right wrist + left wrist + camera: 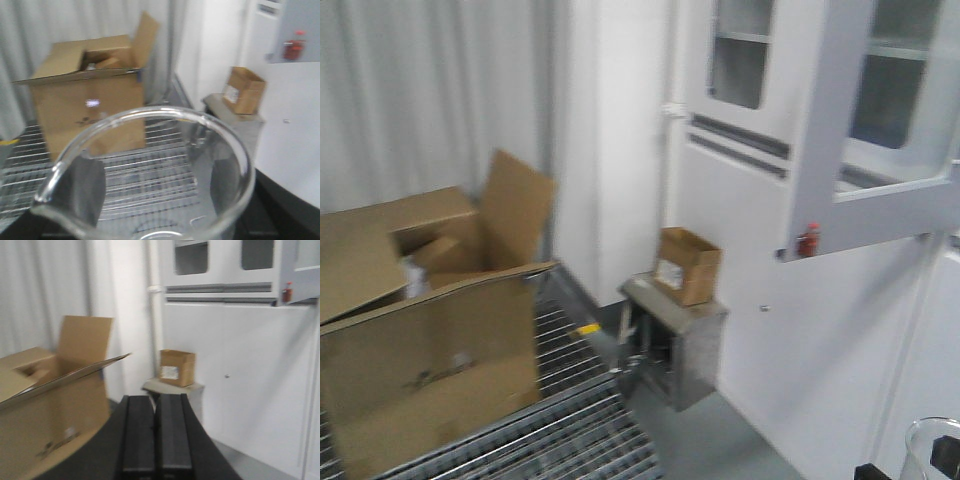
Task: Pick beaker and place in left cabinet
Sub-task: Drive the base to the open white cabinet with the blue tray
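Note:
The beaker is clear glass with a pour spout at its lower left rim, and it fills the right wrist view. My right gripper is shut on it, its dark fingers showing through the glass on both sides. In the front view the beaker shows only as a rim at the bottom right corner. My left gripper is shut with nothing in it, held in the air and pointing at a small box. I can make out the white cabinet with windowed doors in these blurred views.
A large open cardboard box stands on a metal wire rack at the left. A small cardboard box sits on a low metal stand. A white wall unit with windowed doors rises at the right, with one grey door swung open.

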You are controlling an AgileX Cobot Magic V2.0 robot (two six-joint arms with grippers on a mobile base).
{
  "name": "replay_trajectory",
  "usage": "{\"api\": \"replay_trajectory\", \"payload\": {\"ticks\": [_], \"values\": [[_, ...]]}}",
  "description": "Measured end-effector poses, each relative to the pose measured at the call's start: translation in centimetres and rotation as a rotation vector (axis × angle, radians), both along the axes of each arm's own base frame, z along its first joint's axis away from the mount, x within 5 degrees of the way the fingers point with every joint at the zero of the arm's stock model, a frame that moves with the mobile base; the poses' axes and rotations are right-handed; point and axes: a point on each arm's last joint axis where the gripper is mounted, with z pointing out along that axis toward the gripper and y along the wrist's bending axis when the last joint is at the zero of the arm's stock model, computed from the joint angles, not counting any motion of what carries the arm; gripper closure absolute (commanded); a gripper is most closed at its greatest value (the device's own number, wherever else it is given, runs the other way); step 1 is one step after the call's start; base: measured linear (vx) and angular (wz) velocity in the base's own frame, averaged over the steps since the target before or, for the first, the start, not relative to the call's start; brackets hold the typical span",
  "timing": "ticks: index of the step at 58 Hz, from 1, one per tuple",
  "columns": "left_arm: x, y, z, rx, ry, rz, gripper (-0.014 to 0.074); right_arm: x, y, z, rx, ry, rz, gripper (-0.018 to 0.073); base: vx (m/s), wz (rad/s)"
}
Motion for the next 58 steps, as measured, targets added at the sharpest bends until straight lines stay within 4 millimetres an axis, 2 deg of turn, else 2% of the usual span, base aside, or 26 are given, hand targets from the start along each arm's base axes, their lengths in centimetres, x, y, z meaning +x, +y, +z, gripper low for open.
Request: {"api": "replay_trajectory", "payload": {"ticks": [58], "values": [[0.0, 0.0, 0.0, 0.0, 0.0, 0.0, 0.0595, 0.01, -0.02, -0.01, -0.001, 0.0, -0.002, 0.0564, 0.37, -0.73]]}}
